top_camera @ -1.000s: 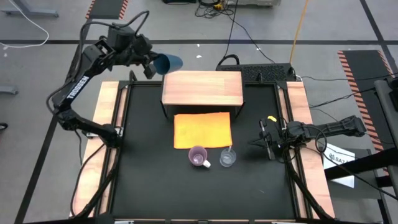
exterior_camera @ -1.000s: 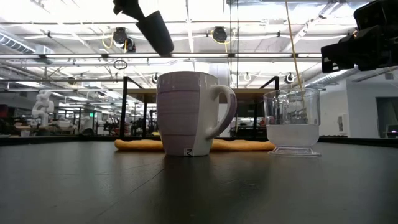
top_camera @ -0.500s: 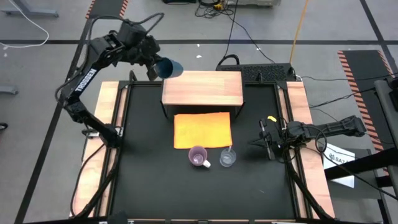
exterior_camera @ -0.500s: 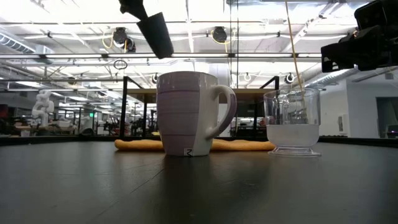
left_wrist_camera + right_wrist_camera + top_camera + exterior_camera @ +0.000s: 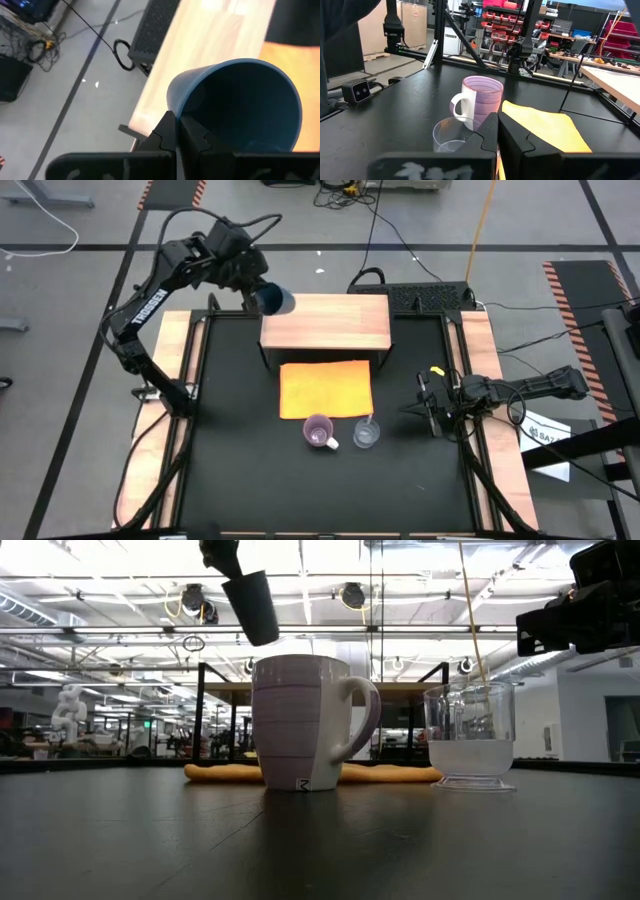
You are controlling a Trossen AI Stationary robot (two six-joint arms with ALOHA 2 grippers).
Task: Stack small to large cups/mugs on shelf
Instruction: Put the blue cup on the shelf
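My left gripper point(image 5: 256, 292) is shut on the dark blue tumbler point(image 5: 273, 301), held in the air above the far left corner of the light wooden shelf point(image 5: 330, 325). In the low view the tumbler point(image 5: 251, 607) hangs high up, rim upward. The lilac mug point(image 5: 318, 431) and the clear cup point(image 5: 366, 434) stand upright on the black table, near the orange sheet point(image 5: 325, 388). My right gripper point(image 5: 423, 408) is shut and holds nothing, right of the clear cup. My left gripper pinches the tumbler's wall at the rim point(image 5: 173, 106), one finger point(image 5: 192, 134) inside the cup and one outside. The fingers slant down from the table's far left. The tumbler hangs below them, tilted, rim up, clear of the shelf.
The right wrist view shows the mug point(image 5: 482, 97) and the clear cup point(image 5: 451, 136) close in front of my right gripper point(image 5: 497, 131). A dark box point(image 5: 425, 295) with cables sits behind the shelf's right end. Wooden rails point(image 5: 170, 360) edge the table's sides.
My left gripper has carried the tumbler toward the table's right edge and toward the shelf's far left corner, tipping further downward. The tumbler now hangs more upright than before. Mug, clear cup and my right arm have kept still.
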